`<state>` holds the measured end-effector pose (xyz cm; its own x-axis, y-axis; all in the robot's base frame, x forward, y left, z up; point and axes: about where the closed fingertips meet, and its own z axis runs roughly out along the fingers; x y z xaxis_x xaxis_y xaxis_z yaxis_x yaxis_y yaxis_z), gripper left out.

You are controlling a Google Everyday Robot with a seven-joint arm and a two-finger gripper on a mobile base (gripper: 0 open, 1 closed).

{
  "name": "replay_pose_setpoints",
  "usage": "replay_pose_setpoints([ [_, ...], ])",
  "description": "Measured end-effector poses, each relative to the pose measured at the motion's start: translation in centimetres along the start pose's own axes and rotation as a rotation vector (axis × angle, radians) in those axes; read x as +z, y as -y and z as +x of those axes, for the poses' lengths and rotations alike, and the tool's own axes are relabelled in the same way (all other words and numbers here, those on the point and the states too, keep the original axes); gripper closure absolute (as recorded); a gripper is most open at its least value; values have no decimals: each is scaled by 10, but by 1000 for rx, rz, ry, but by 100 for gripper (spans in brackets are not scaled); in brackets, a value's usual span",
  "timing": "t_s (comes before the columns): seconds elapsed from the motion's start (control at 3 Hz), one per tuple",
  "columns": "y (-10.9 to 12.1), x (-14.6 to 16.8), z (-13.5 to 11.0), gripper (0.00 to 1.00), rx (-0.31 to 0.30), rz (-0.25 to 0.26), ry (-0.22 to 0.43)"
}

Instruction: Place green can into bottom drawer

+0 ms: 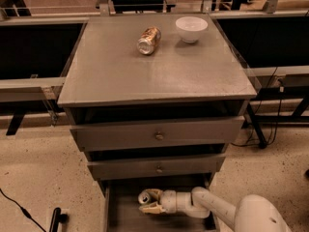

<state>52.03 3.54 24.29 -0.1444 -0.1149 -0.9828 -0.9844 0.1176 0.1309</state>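
Observation:
The bottom drawer (124, 215) is pulled open at the foot of the grey cabinet. My gripper (150, 201) reaches into it from the right, on the white arm (212, 208). Its fingers (153, 209) are opening around the green can (146, 196), which lies tilted with its silver end facing left. The can sits low inside the drawer near its back. I cannot tell whether it rests on the drawer floor.
An orange-copper can (148, 40) lies on its side on the cabinet top (154, 71), next to a white bowl (191, 28). Two upper drawers with brass knobs (158, 136) stand slightly open above the gripper. A black cable and post (55, 219) are on the floor at left.

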Motion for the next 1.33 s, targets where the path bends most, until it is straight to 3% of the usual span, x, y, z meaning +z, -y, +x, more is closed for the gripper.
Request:
replay_pose_setpoints([
  [0.33, 0, 0, 0, 0, 0, 0, 0],
  [1.0, -21, -9, -14, 0, -56, -3, 22],
  [1.33, -38, -31, -39, 0, -141, 60, 3],
])
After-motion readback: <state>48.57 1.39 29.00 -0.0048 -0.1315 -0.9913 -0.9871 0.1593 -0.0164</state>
